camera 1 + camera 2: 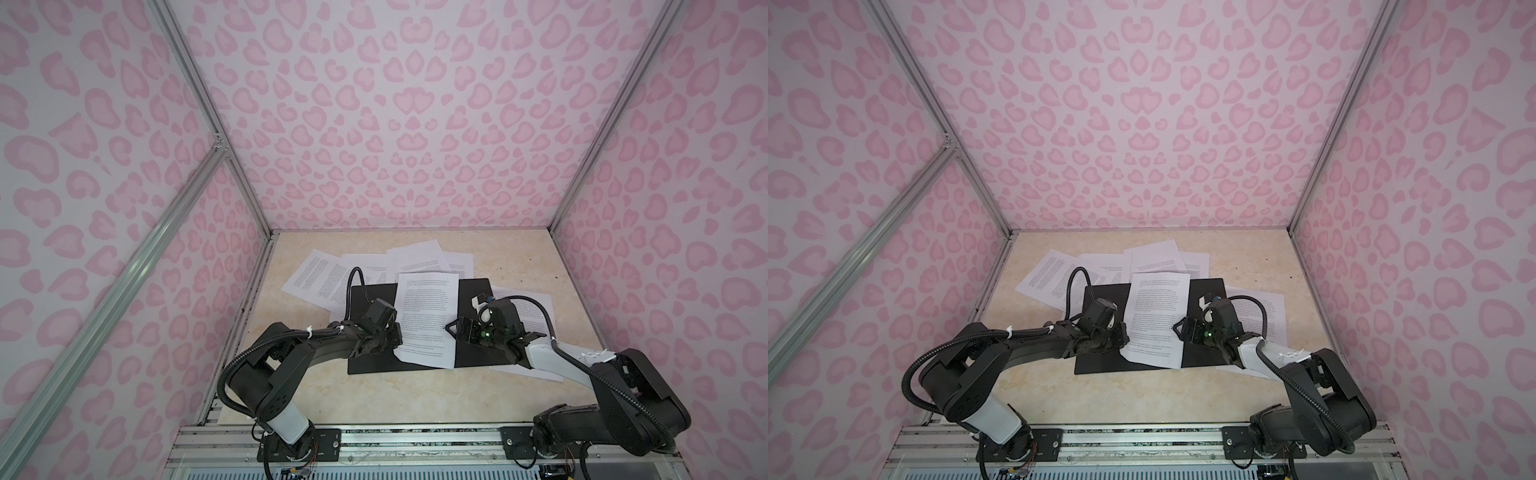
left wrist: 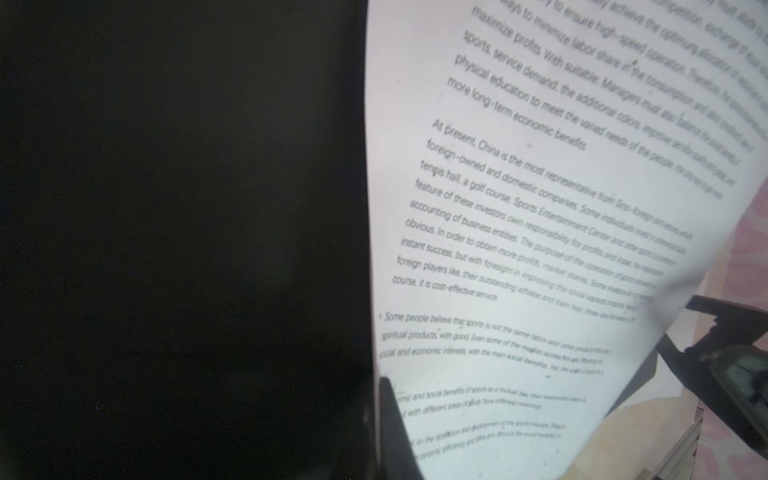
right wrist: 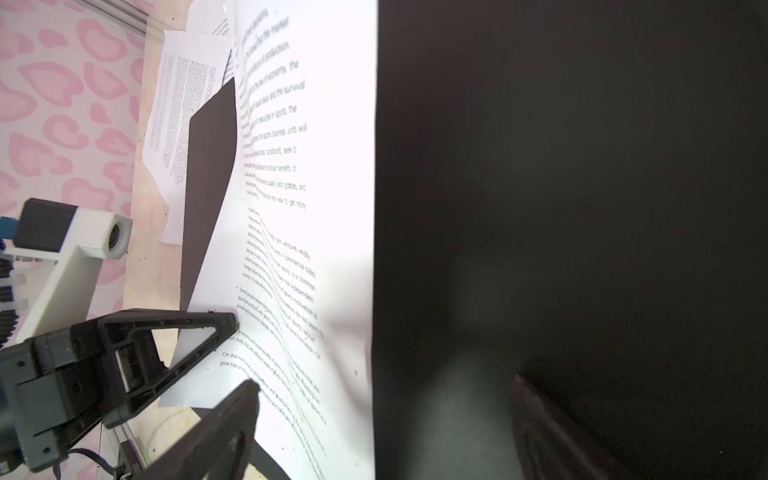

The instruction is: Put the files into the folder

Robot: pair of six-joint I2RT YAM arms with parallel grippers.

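While the black folder (image 1: 471, 286) lies open and flat on the table (image 1: 415, 399), the left gripper (image 1: 395, 338) is shut tight, pinching the left edge of one sheet (image 1: 428, 307); the right gripper (image 1: 454, 329) is wide open, holding nothing, just beside that sheet's right edge; the sheet lies between the two grippers, on the folder; other sheets (image 1: 316, 274) lie beyond them.

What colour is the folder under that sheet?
Matte black folder, clearest in a top view.
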